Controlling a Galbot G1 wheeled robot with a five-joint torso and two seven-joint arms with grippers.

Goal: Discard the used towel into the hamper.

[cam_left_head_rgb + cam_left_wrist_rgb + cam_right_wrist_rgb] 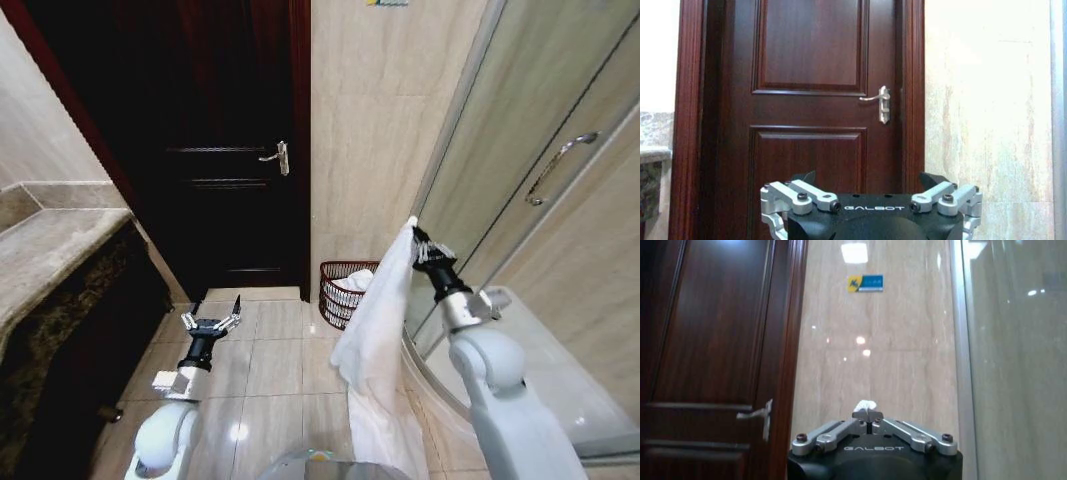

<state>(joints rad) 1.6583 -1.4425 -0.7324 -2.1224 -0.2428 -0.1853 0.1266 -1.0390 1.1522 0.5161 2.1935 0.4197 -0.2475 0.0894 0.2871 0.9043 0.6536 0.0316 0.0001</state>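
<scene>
White towel (375, 330) hangs in a long drape from the right gripper (416, 236), pinched by its top corner; in the right wrist view the fingers are closed tight together on a small tuft of cloth (867, 405) poking out between the tips. The towel's lower end reaches down to the tiled floor (270, 365) near the robot's base. Just behind it, at about eleven o'clock from the drape, sits the hamper (343, 290), a low basket of dark reddish-brown bands against the beige wall (370, 140), with something white already lying in it; the towel's edge overlaps its right side in the head view, and whether they touch cannot be told. The left gripper (211, 322) hovers at nine o'clock from the towel, well apart, well above the floor, its fingers spread wide and holding nothing. Beyond it stands a dark wooden door (215, 140) with a silver lever handle (276, 156). A glass shower enclosure (540, 160) rises at three o'clock, and a stone countertop (45, 250) lies at the far left.
</scene>
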